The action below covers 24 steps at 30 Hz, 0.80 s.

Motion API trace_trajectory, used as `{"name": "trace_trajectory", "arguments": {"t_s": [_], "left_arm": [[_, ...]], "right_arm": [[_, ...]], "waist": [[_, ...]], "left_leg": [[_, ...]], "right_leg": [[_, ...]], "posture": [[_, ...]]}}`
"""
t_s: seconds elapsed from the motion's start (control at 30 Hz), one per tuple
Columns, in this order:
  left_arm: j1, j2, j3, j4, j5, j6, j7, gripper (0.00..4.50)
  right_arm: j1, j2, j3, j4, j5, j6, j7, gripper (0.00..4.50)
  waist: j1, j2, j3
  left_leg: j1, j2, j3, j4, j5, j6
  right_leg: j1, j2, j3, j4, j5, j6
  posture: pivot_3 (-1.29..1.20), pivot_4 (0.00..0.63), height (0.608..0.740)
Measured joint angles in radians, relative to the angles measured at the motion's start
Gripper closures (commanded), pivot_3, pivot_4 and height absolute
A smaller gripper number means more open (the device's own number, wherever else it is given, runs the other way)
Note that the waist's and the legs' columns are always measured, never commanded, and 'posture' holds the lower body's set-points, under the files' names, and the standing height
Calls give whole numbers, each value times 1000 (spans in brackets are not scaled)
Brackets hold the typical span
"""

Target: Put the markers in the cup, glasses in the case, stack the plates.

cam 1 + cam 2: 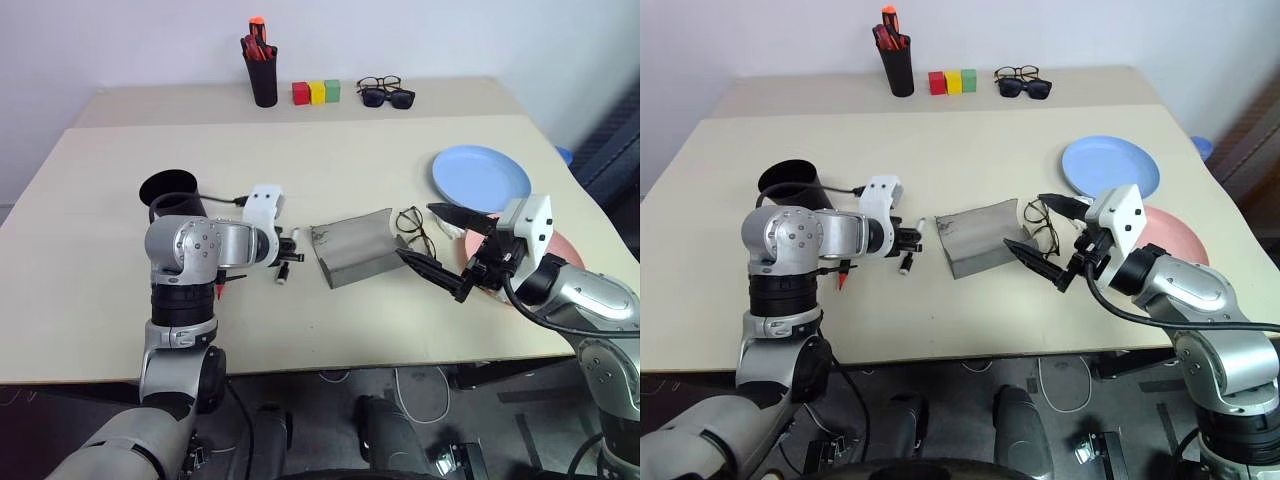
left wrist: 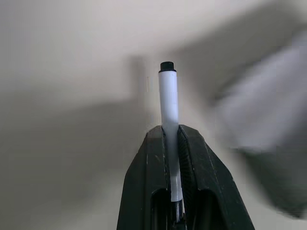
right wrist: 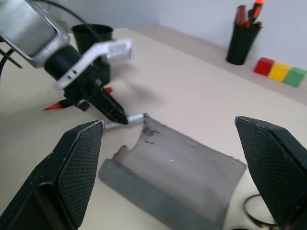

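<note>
My left gripper (image 1: 288, 258) is shut on the white marker (image 2: 168, 96), whose black-capped end sticks out past the fingertips, low over the table just left of the case. The red marker (image 1: 218, 290) lies on the table beneath my left forearm. The black cup (image 1: 168, 190) stands behind that arm. The grey case (image 1: 350, 248) lies open at the table's middle. The wire-framed glasses (image 1: 413, 228) rest against its right end. My right gripper (image 1: 415, 230) hangs open above the glasses, nothing in it. The blue plate (image 1: 480, 177) and the pink plate (image 1: 1170, 230) lie at the right, the pink one partly behind my right arm.
At the back of the table stand a black pen holder (image 1: 263, 70) with red and orange pens, three coloured blocks (image 1: 316, 92), and two other pairs of glasses (image 1: 385, 92). The table's front edge runs just under both arms.
</note>
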Motion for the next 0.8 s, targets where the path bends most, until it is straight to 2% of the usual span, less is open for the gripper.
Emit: {"name": "trace_trajectory", "arguments": {"t_s": [0.1, 0.23, 0.3, 0.43, 0.5, 0.7, 0.8], "left_arm": [[-5, 6, 1, -53, 15, -92, -38, 4445], [12, 50, -63, -152, 99, -344, -83, 4445], [27, 70, -102, -191, 179, -528, -98, 4445], [91, 70, -127, -176, 387, -1062, -78, 4445], [98, 87, -120, -137, 462, -1214, -54, 4445], [127, 114, -65, 48, 618, -1440, 49, 4445], [153, 122, -55, 82, 684, -1513, 98, 4445]], "right_arm": [[-6, 0, 0, 18, -5, -8, 0, 0], [-35, 0, -4, 48, -6, -10, 0, 0], [-55, 0, -5, 66, -6, -13, 1, 0], [-98, 16, -2, 90, -4, -21, 4, 0], [-128, 47, -2, 104, 16, -22, 3, 0], [-179, 101, -1, 120, 66, -37, 20, 0], [-180, 105, 5, 128, 67, -53, 41, 0]], "waist": [[0, 0, 0], [4, 0, 0], [6, 0, 0], [5, 0, 0], [6, 1, 0], [7, 0, 0], [6, 0, 0]], "left_leg": [[-1, 0, 0, -2, 1, -2], [-3, 0, 0, -1, 2, -3], [-3, 0, 0, -1, 2, -3], [-2, 0, 0, -2, 2, -3], [-2, 0, 0, -2, 2, -3], [-2, 0, 0, -1, 2, -3], [-3, 0, 0, -1, 2, -3]], "right_leg": [[-3, 0, 0, 1, 0, 0], [-3, 0, 0, -1, 0, 0], [-3, 0, 0, -1, 0, -1], [-3, 0, 0, -1, 0, -1], [-3, 0, 0, -1, 0, -1], [-2, 0, 0, -1, 1, 1], [-2, 0, 0, -1, 2, 2]], "posture": [[0, 150, 740], [0, 150, 740], [0, 150, 740], [0, 150, 740], [0, 150, 740], [0, 150, 740], [0, 150, 740]]}}
